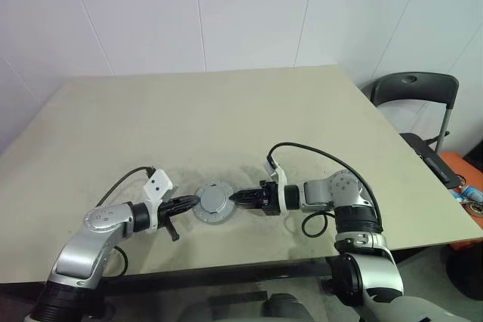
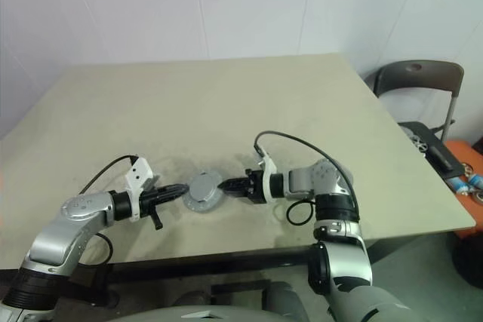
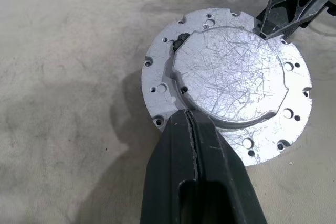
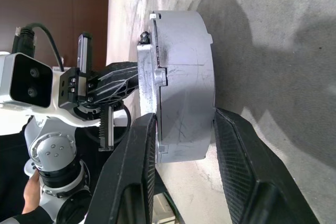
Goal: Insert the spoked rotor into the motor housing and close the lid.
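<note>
The motor housing (image 1: pixel 214 203) is a short grey cylinder held just above the table (image 1: pixel 226 118) by my right gripper. Its wall (image 4: pixel 186 77) shows from the side in the right wrist view. The lid (image 3: pixel 231 77), a scratched silver disc with a notched rim of holes, lies on top of it. My left gripper (image 1: pixel 195 201) is shut, its tips (image 3: pixel 190 113) touching the lid's raised edge. My right gripper (image 1: pixel 235 198) reaches in from the opposite side. One finger (image 4: pixel 139 145) presses the lid's rim and the other (image 4: pixel 236 150) sits at the housing's base. The spoked rotor is hidden.
A dark folding chair (image 1: pixel 415 92) stands past the table's right edge, with an orange object (image 1: pixel 466 171) on the floor beside it. Black cables loop over the table from each wrist. White wall panels rise behind the table's far edge.
</note>
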